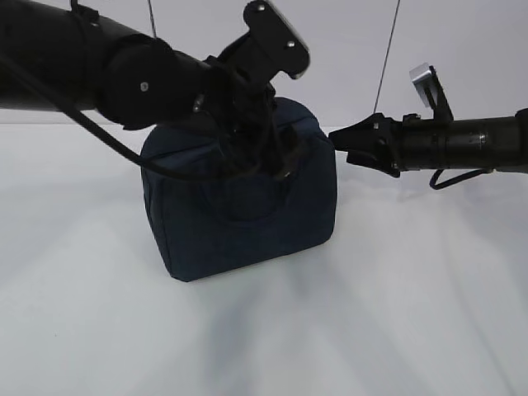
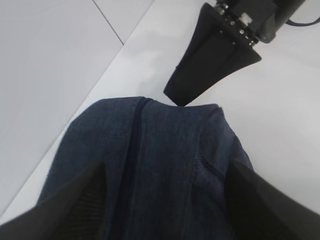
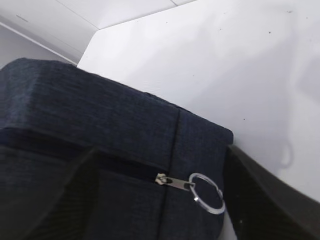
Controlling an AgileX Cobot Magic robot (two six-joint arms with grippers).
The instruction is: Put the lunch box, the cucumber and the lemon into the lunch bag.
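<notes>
The white bench (image 1: 396, 313) carries one thing, the navy bag (image 1: 239, 223), which stands upright near the middle of the exterior view, a little toward 9 o'clock of centre. Its top seam looks zipped in both wrist views. The left arm (image 1: 99, 70) comes in from 10 o'clock and bends down over the bag's top; its end effector (image 1: 264, 161) is low against the upper face of the fabric, with its fingers (image 2: 75, 205) spread wide, one on each side of the top, and nothing visibly pinched between them. The right arm (image 1: 462, 144) reaches in level from 3 o'clock, and its end effector (image 1: 338, 136) has its tip at the bag's upper corner; its fingers (image 3: 265, 195) are parted on either side of that corner, gripping nothing. Just between them lies the metal zipper pull with its ring (image 3: 206, 192), resting on the fabric. The box, cucumber and lemon show in no view.
</notes>
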